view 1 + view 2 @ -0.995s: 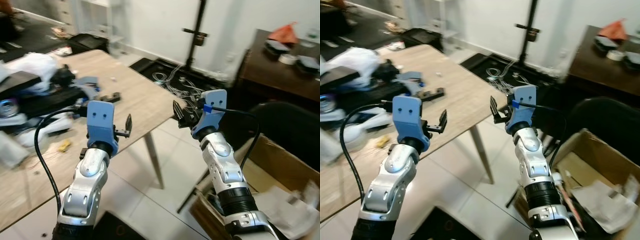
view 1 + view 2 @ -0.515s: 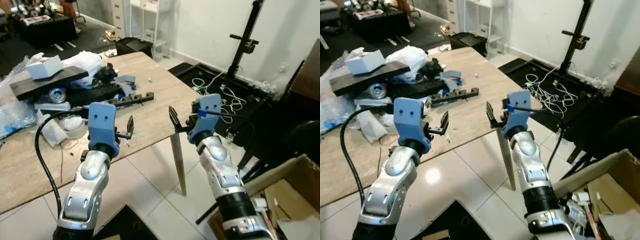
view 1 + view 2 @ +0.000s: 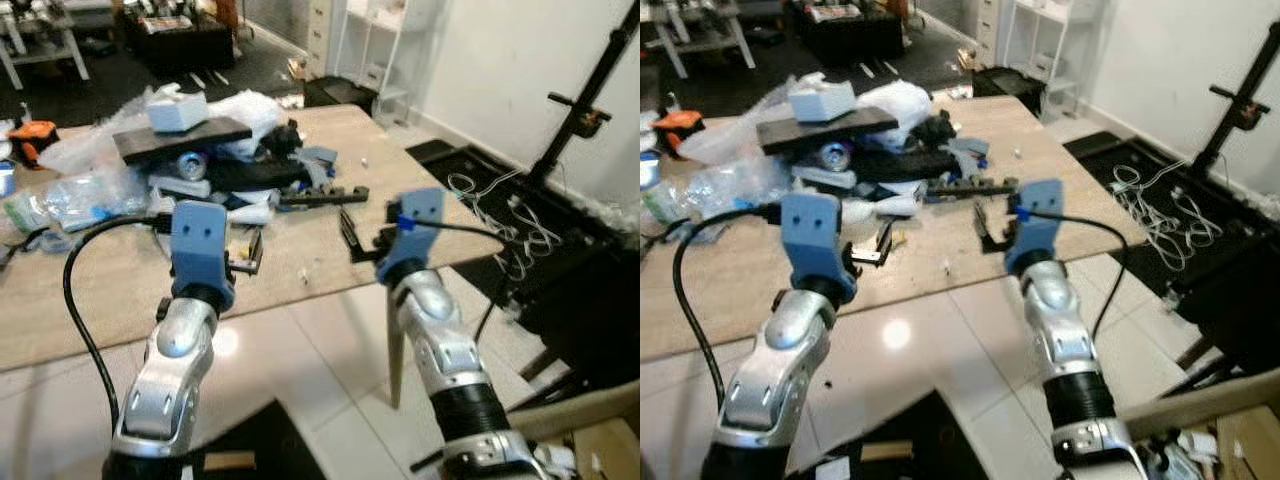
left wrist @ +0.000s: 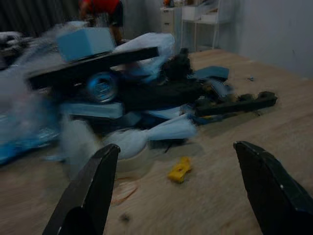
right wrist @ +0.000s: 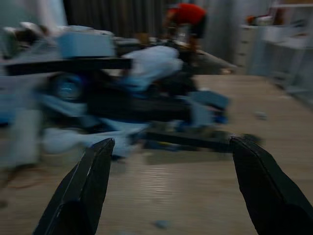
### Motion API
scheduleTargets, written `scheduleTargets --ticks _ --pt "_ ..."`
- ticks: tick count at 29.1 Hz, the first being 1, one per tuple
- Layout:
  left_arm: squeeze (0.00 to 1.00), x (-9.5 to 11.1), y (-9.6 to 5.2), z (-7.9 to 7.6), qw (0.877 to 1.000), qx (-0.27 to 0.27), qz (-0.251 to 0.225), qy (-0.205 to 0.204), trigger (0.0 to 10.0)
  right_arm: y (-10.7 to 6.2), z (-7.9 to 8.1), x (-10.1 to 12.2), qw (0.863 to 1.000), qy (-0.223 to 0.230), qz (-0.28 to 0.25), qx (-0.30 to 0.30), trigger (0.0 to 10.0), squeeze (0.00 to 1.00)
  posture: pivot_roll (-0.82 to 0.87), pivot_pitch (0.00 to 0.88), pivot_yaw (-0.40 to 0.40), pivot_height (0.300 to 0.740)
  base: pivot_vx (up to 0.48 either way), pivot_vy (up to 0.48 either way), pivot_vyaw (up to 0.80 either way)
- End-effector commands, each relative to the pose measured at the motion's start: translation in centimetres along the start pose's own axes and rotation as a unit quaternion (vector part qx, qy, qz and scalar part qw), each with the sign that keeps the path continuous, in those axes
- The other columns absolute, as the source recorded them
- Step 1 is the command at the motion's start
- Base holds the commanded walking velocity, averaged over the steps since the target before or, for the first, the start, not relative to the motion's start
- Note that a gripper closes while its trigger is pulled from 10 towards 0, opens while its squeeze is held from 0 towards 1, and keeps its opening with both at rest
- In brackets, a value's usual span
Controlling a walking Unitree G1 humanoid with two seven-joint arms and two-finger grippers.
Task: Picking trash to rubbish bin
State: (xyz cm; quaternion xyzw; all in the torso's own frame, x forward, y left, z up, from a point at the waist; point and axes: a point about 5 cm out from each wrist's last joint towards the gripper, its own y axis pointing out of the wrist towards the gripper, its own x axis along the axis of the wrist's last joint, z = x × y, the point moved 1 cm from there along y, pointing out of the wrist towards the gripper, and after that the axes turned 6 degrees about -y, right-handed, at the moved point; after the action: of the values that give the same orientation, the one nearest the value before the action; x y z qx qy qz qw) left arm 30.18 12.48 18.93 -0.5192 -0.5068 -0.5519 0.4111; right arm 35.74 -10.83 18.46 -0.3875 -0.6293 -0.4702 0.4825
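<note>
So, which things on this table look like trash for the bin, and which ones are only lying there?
Likely trash:
- yellow scrap
- white wrapper
- clear plastic bag
- can

Just lying about, as far as I can judge:
- black bar
- black board
- white box
- cables on the floor

Both end effectors, left and right, are open and empty.

Bright head views, dim motion-blurred wrist views, floor glare

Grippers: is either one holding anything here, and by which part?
Nothing is held. The left gripper and the right gripper are both open and empty, raised in front of the cluttered table.
</note>
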Motion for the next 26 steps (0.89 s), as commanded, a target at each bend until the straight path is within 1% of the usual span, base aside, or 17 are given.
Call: scheduleTargets --ticks 1,10,20,23,26 --pt "0.0 -0.1 -0.1 -0.1 1.0 -0.001 0.004 0.003 10.0 -0.1 -0.2 -0.1 1.0 0.002 0.005 0.0 10.0 0.0 0.21 0.0 -0.03 0.74 0.0 0.0 0.8" --pt "0.0 -0.2 -0.2 0.0 1.0 -0.001 0.012 0.002 10.0 -0.2 -0.1 -0.3 1.0 0.005 0.009 0.005 10.0 0.0 0.21 0.0 -0.029 0.74 0.0 0.0 0.8" --pt "0.0 -0.5 -0.3 -0.3 1.0 -0.014 0.027 0.002 10.0 -0.4 -0.2 -0.7 1.0 0.01 0.019 0.005 10.0 0.0 0.21 0.0 -0.023 0.74 0.0 0.0 0.8" --pt "0.0 -0.7 -0.4 -0.4 0.999 -0.018 0.034 0.001 10.0 -0.6 -0.4 -1.0 0.999 0.031 0.026 -0.01 10.0 0.0 0.2 0.003 -0.02 0.74 0.0 0.0 0.0" --pt "0.0 -0.7 -0.4 -0.5 0.999 -0.02 0.036 0.004 10.0 -0.8 -0.8 -1.2 0.999 0.036 0.031 -0.018 10.0 0.0 0.2 0.011 -0.018 0.74 0.0 0.0 0.0"
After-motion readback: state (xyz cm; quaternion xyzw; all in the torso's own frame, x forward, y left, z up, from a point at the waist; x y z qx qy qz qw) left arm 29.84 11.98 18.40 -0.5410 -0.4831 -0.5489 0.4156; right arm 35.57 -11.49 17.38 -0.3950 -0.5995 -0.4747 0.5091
